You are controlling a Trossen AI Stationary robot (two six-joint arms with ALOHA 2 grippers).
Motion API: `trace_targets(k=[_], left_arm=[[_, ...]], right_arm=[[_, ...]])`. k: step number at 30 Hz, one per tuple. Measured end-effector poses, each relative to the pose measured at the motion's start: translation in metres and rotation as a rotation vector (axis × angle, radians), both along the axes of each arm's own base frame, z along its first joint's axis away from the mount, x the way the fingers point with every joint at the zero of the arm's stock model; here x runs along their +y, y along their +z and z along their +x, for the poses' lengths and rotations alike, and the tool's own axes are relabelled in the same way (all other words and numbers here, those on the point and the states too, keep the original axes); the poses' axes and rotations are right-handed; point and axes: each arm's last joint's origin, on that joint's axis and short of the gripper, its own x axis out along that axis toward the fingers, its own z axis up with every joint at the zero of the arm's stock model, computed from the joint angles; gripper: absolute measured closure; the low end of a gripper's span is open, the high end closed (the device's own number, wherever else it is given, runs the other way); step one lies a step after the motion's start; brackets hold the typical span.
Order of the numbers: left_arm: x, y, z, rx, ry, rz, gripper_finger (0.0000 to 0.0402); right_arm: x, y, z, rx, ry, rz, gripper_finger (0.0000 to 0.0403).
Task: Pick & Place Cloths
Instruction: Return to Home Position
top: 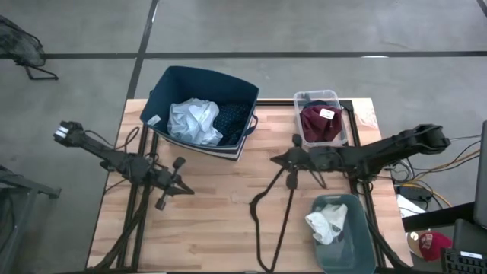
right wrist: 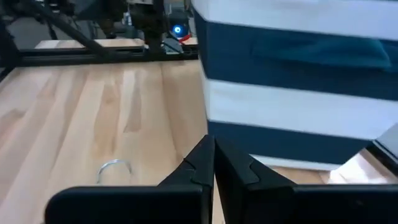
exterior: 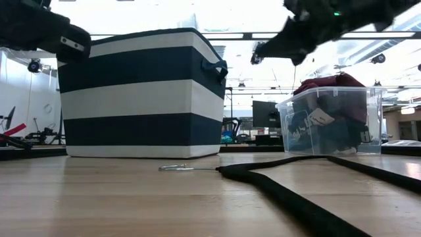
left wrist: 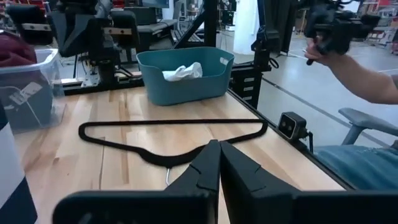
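A pale blue shirt (top: 194, 122) and a navy patterned piece (top: 234, 118) lie in the navy striped bin (top: 171, 84) at the far side. A maroon piece (top: 319, 125) fills a clear box (top: 319, 97), with darker pieces under it (exterior: 329, 131). White socks (top: 326, 224) lie in a teal tub (top: 358, 243). My left gripper (top: 189, 190) hovers shut near the bin's near-left corner and is also visible in its wrist view (left wrist: 219, 146). My right gripper (top: 275, 158) is shut too (right wrist: 211, 146). It hangs raised (exterior: 260, 52) between the bin and the clear box.
A thin black clothes hanger (top: 285, 205) lies flat mid-table, its wire hook (right wrist: 115, 168) pointing left. Bare wood lies at the near left (top: 190, 236). A person's hand (left wrist: 323, 50) holds a device beyond the table's near edge.
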Motion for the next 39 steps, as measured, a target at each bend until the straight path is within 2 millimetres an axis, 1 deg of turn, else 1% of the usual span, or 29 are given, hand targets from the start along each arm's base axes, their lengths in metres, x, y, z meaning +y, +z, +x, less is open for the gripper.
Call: trace_targets(k=[5, 10, 16, 20, 28, 30, 32, 35, 39], left_arm=[[0.004, -0.003, -0.008, 0.015, 0.008, 0.003, 0.0391], [0.008, -0.002, -0.015, 0.004, 0.016, -0.007, 0.0395], [0.012, -0.003, -0.024, 0.009, 0.032, -0.001, 0.0387], [0.015, -0.001, -0.03, -0.021, 0.034, -0.015, 0.039], [0.021, 0.0, -0.042, -0.066, 0.045, -0.008, 0.0393], [0.022, -0.003, -0.043, -0.04, 0.052, 0.004, 0.039], [0.023, -0.001, -0.044, -0.039, 0.062, 0.005, 0.0389], [0.024, -0.003, -0.043, -0.019, 0.098, 0.017, 0.0391], [0.024, -0.003, -0.043, -0.02, 0.1, 0.016, 0.0394]], right_arm=[[-0.002, -0.011, -0.027, -0.036, 0.009, 0.012, 0.0394], [-0.005, -0.019, -0.052, -0.086, 0.007, 0.025, 0.0394], [-0.01, -0.028, -0.083, -0.169, 0.006, 0.034, 0.0394], [-0.012, -0.036, -0.1, -0.218, 0.011, 0.039, 0.0394], [-0.014, -0.047, -0.122, -0.305, 0.022, 0.012, 0.0394], [-0.015, -0.049, -0.127, -0.332, 0.023, 0.008, 0.0394], [-0.015, -0.05, -0.13, -0.36, 0.035, 0.004, 0.0394], [-0.015, -0.051, -0.135, -0.382, 0.072, -0.001, 0.0394], [-0.015, -0.051, -0.14, -0.392, 0.079, -0.004, 0.0394]])
